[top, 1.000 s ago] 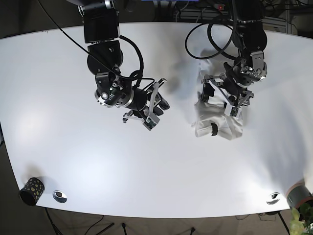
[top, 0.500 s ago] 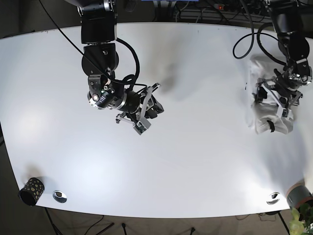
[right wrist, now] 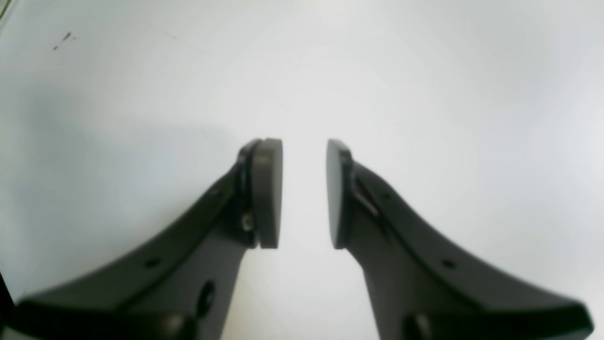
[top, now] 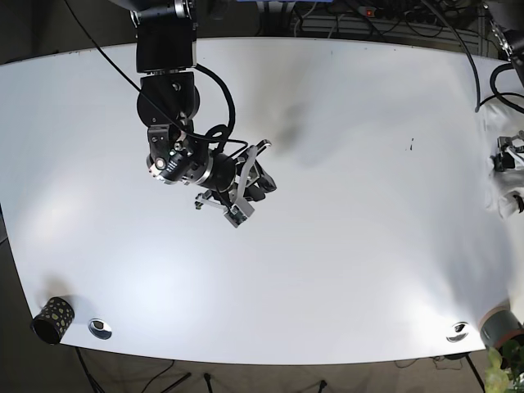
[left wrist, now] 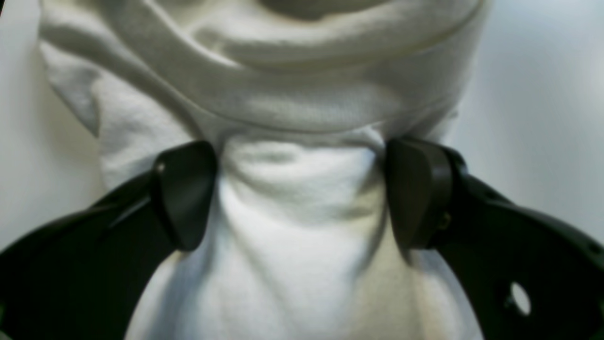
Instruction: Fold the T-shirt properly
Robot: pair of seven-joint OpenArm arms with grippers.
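Left pincer point(left wrist: 302, 198) clamps the soft, bunched white cotton T-shirt point(left wrist: 302, 94) between its pads; right pincer point(right wrist: 304, 193) narrow, empty.

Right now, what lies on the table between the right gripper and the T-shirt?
Nothing but bare white table, in the base view. The right gripper hangs left of center, empty, and the T-shirt sits at the right edge, bunched between the left gripper fingers.

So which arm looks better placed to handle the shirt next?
Left. The left gripper already straddles the bunched white cotton T-shirt; the right gripper hangs nearly shut over bare white table.
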